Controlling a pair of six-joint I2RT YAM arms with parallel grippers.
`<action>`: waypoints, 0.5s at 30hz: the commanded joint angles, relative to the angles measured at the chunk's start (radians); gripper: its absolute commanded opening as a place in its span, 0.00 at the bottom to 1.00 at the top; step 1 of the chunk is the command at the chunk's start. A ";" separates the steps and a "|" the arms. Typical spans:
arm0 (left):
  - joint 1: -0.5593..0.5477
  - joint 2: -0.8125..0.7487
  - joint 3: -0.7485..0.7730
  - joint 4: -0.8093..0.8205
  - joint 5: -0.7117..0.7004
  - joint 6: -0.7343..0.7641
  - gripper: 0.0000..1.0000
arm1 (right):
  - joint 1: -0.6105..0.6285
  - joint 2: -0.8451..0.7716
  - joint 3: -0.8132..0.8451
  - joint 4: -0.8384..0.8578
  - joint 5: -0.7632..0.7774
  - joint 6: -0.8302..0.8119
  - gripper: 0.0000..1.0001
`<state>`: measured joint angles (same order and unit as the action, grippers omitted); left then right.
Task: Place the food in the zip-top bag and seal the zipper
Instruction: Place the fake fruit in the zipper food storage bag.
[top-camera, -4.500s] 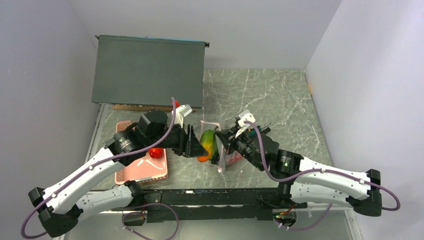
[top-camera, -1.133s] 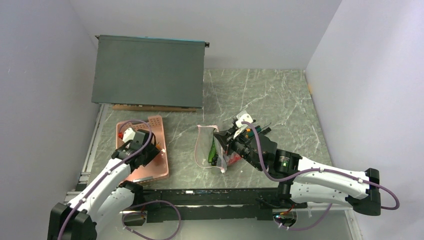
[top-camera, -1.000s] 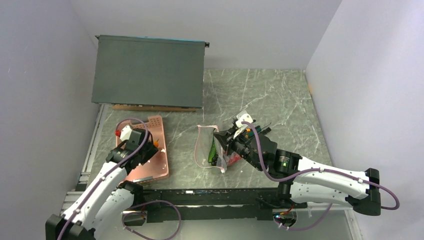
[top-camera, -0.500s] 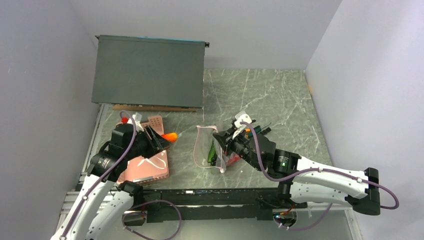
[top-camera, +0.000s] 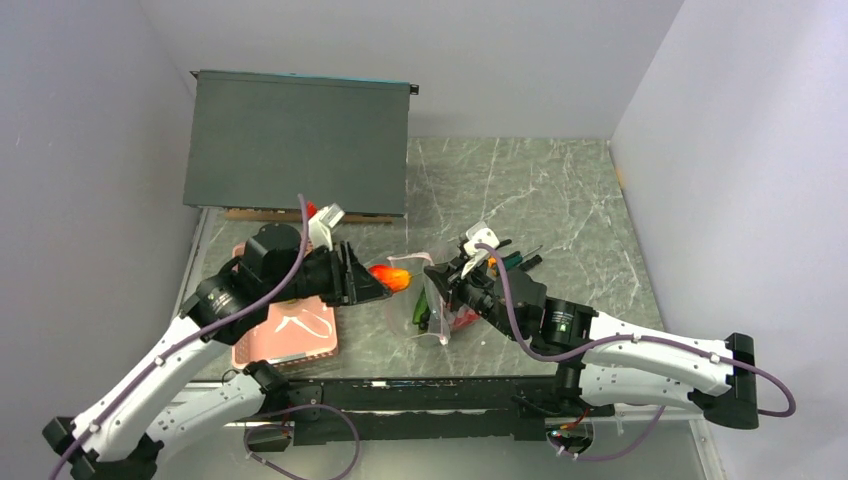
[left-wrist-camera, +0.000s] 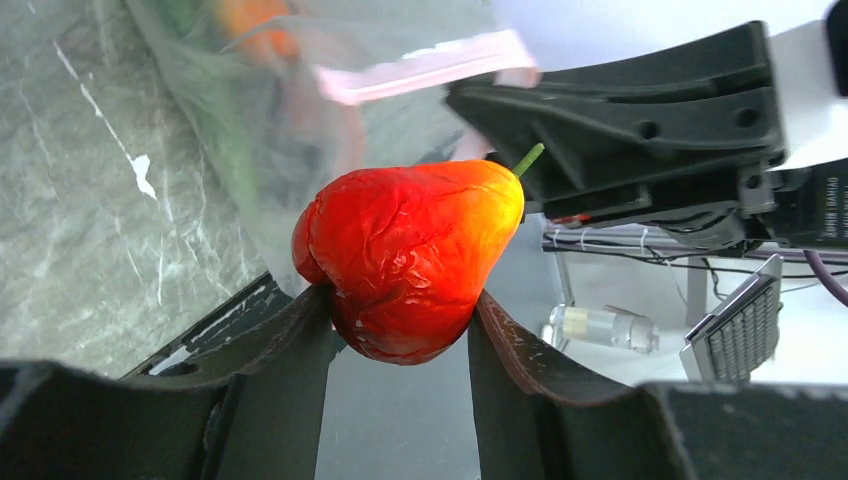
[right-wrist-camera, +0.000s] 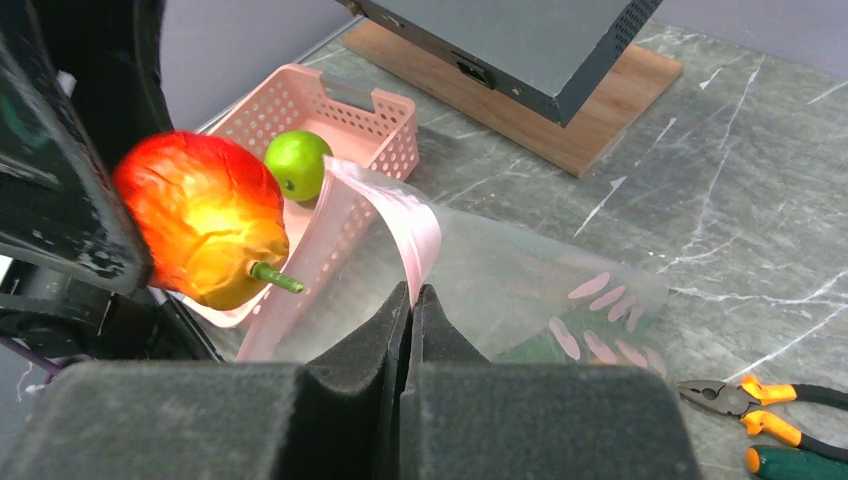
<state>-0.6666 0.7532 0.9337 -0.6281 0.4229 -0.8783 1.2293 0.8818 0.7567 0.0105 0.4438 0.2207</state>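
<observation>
Two pincers are showing. The left pincer is clamping one red-orange fruit at partial width and holding it above the table, just beside the mouth of the single zip-top bag. The right pincer is pinching the bag's edge with its jaws pressed fully together, at the pink zipper, and is holding that mouth raised. Green contents are lying inside the bag in the top view. Only the right wrist view is showing one green apple sitting in the one pink basket, and orange-handled pliers lying on the table beside the bag. Only the top view is showing the whole dark box at the back. The left wrist view is showing the fruit's green stem pointing toward the right arm.
</observation>
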 joint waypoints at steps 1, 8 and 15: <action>-0.095 0.087 0.175 -0.093 -0.153 0.089 0.12 | 0.004 0.005 0.032 0.064 0.019 0.006 0.00; -0.145 0.176 0.246 -0.208 -0.246 0.073 0.11 | 0.004 -0.011 0.026 0.068 0.035 0.004 0.00; -0.215 0.305 0.347 -0.421 -0.420 0.059 0.14 | 0.004 -0.020 0.021 0.070 0.037 0.006 0.00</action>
<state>-0.8429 1.0122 1.2087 -0.9207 0.1101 -0.8253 1.2297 0.8860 0.7567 0.0128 0.4561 0.2203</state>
